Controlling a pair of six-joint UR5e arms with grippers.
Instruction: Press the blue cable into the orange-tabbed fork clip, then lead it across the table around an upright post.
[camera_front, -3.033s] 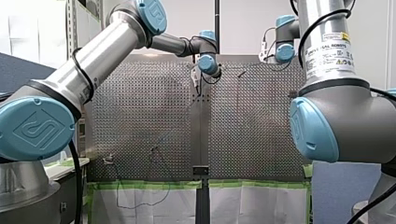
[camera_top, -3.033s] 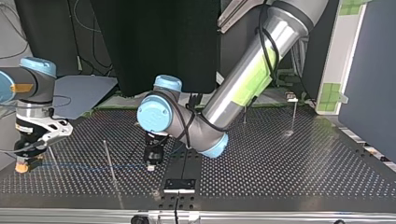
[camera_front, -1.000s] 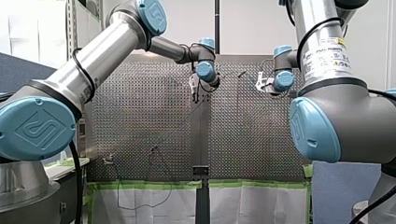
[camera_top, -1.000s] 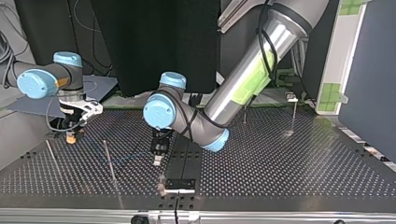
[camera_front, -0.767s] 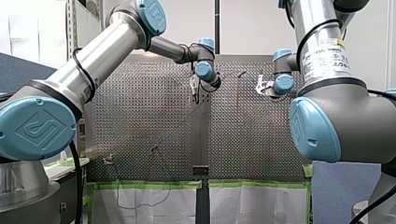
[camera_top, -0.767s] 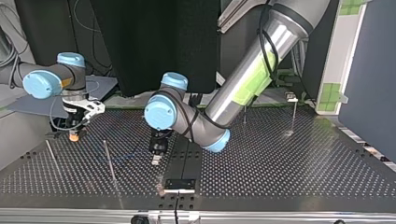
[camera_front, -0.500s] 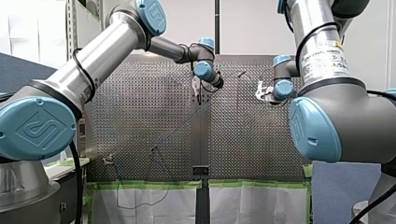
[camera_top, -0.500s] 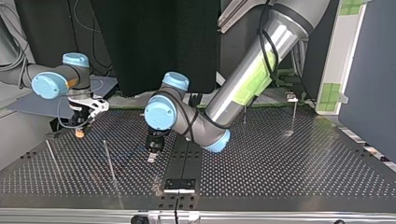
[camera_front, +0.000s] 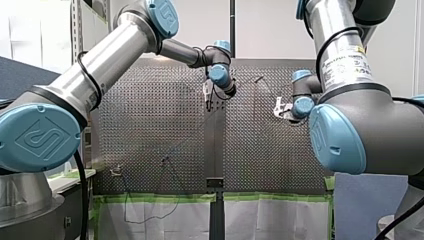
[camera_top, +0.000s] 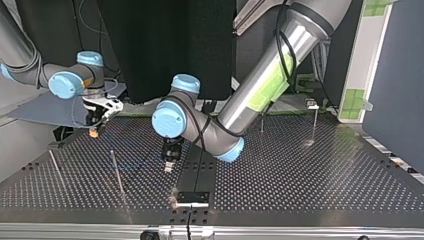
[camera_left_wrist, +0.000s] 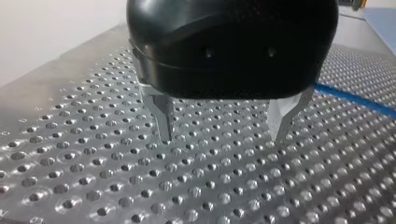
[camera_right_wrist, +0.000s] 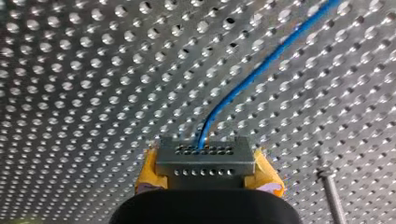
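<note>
My left gripper (camera_left_wrist: 222, 137) hangs straight down just above the table (camera_left_wrist: 84, 186). Its two metal fingers (camera_left_wrist: 163, 116) are spread wide with nothing between them, only bare perforated sheet under the tips. The blue cable (camera_left_wrist: 350, 95) lies on the table off to one side of it, apart from both fingers. My right gripper (camera_right_wrist: 205, 158) is closed on a grey block at the end of that cable: the yellow pads (camera_right_wrist: 148, 172) pinch the block, and the cable runs away ahead of the gripper in a gentle curve over the holes. A thin upright post (camera_right_wrist: 330, 196) stands just beside this gripper. In the top view my left arm (camera_top: 270, 75) slants down as a long silver tube to blue-capped joints, its wrist folded so the gripper points at the table near a black plate (camera_top: 192, 197). My right arm (camera_top: 65, 82) comes in low and nearly level, its wrist turned down, with its gripper low over the table's rear part. Whether it touches the surface I cannot tell. One slim post stands between the two grippers, and another post (camera_top: 315, 125) stands well beyond my left gripper, on the side away from my right. Behind the table is a dark panel (camera_top: 165, 45). In the front view green tape (camera_front: 150, 198) runs along the table's edge, with white sheeting (camera_front: 275, 220) hanging below.
</note>
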